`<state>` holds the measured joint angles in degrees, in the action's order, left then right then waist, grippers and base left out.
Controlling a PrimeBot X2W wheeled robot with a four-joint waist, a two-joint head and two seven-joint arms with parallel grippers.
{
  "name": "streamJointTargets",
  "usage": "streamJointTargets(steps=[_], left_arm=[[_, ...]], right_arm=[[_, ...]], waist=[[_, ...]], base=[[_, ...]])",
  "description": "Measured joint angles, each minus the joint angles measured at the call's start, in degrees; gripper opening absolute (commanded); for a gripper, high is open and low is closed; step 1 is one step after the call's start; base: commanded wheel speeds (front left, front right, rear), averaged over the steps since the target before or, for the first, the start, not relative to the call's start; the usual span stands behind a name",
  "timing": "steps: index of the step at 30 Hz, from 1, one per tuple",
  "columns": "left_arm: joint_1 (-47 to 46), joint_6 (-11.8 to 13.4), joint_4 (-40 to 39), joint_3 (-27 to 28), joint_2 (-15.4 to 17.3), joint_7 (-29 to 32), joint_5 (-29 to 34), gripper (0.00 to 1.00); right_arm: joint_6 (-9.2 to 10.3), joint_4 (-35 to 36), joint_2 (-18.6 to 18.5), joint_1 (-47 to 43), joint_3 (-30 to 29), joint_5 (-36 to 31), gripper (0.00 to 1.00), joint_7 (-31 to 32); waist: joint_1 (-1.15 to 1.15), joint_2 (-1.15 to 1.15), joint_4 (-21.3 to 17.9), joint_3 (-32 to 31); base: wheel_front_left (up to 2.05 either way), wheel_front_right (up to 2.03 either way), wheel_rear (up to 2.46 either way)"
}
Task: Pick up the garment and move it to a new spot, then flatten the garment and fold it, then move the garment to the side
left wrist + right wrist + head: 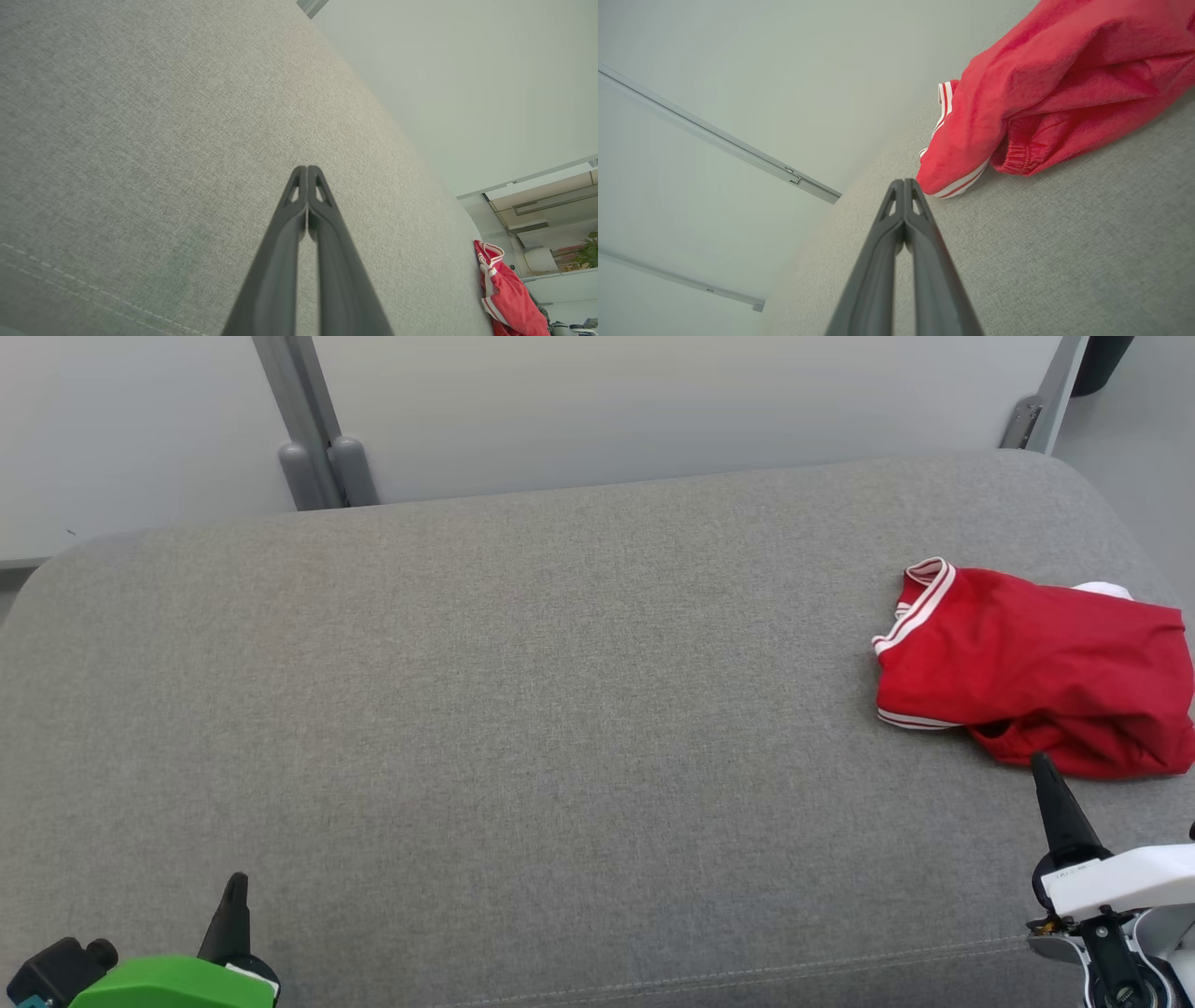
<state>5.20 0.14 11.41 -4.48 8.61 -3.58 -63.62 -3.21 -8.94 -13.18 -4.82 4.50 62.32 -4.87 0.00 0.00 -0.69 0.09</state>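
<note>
The right hand (1039,763) is seen clenched, its two dark fingers pressed together with nothing between them. Its tip is pointed at the near edge of the garment (1036,672), just beside the white-striped hem; whether the cloth is touched cannot be told. The red garment is found crumpled in a heap at the far right of the grey fabric cushion (523,709), close to its right edge. The left hand (238,879) is likewise clenched and empty, held over the cushion's near left corner, well apart from the garment. A pale wall (653,401) is seen behind the cushion.
</note>
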Motion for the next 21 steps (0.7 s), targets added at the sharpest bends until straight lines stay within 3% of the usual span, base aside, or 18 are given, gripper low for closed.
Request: streamJointTargets(steps=[21], left_arm=[[-3.25, -2.68, 1.52, 3.04, -2.25, 3.58, -11.70, 0.00]], right_arm=[[-1.34, -2.68, 3.64, 3.03, -3.63, 13.25, 0.00, 3.48]], waist=[[0.00, 0.00, 0.29, 0.04]], base=[[0.00, 0.00, 0.00]])
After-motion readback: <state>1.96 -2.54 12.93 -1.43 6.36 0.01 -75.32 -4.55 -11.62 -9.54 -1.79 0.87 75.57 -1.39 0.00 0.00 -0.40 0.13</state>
